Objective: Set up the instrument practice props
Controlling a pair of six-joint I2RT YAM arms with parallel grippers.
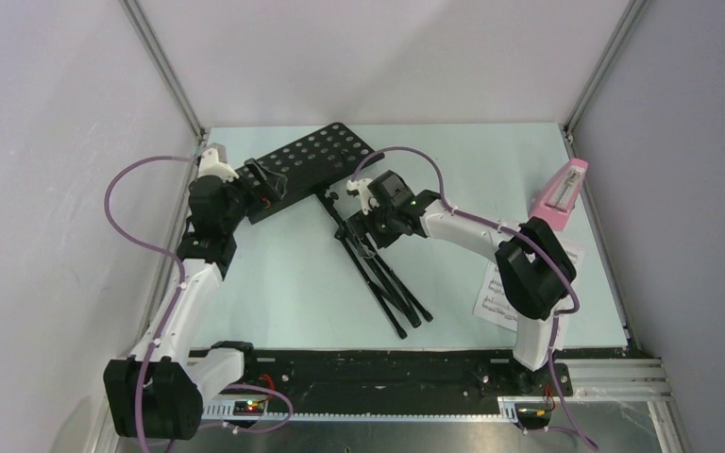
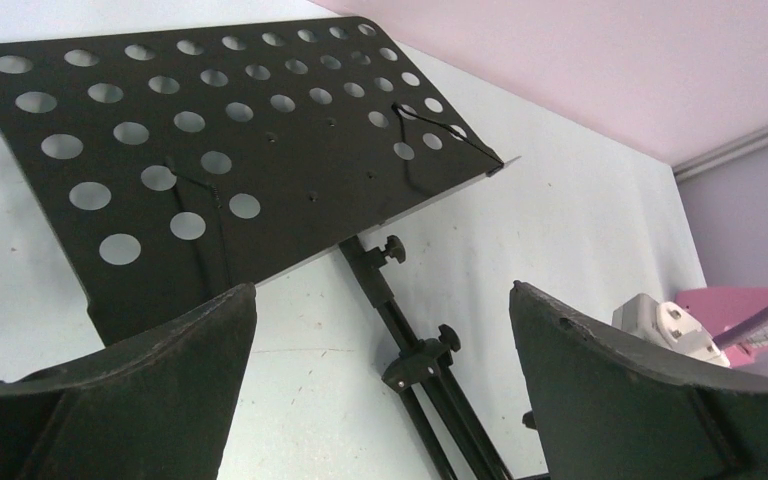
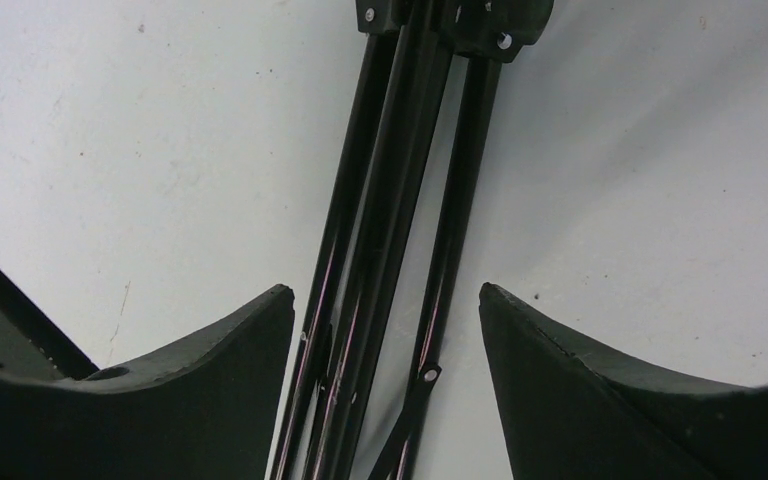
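Presently, the music stand [image 1: 395, 294] lies flat on the table [image 1: 274, 293], its perforated desk [image 1: 313, 162] at the far left and its folded leg bundle [image 3: 390, 200] running back toward the near edge. The left gripper [image 1: 261, 185] sits at the left end of the desk with jaws spread wide. The wrist view shows the plate ahead of and above the fingers [image 2: 160, 380], with nothing between them. The right gripper [image 3: 385, 292] hangs over the folded tripod legs just below the collar, jaws likewise wide, one finger on either side of the bundle and apart from it. Whether the tips touch the table cannot be determined. Neither gripper holds anything. The metronome [image 1: 560, 192] sits at the far right edge of the table, well apart from the stand. The sheet-music pages [image 1: 493, 294] lie at the near right, partly hidden under the right arm. Assessment: the step in hand is the first one, taking hold of the stand in order to raise it, and nothing is yet set up. The next move, in my judgement, calls for the right jaws to close squarely on the legs while the left takes the desk edge, followed by a coordinated lift and the spreading of the tripod. Noted risk: the slim, smooth tubes may roll or slip in a loose pinch, and the heavy desk may swing.
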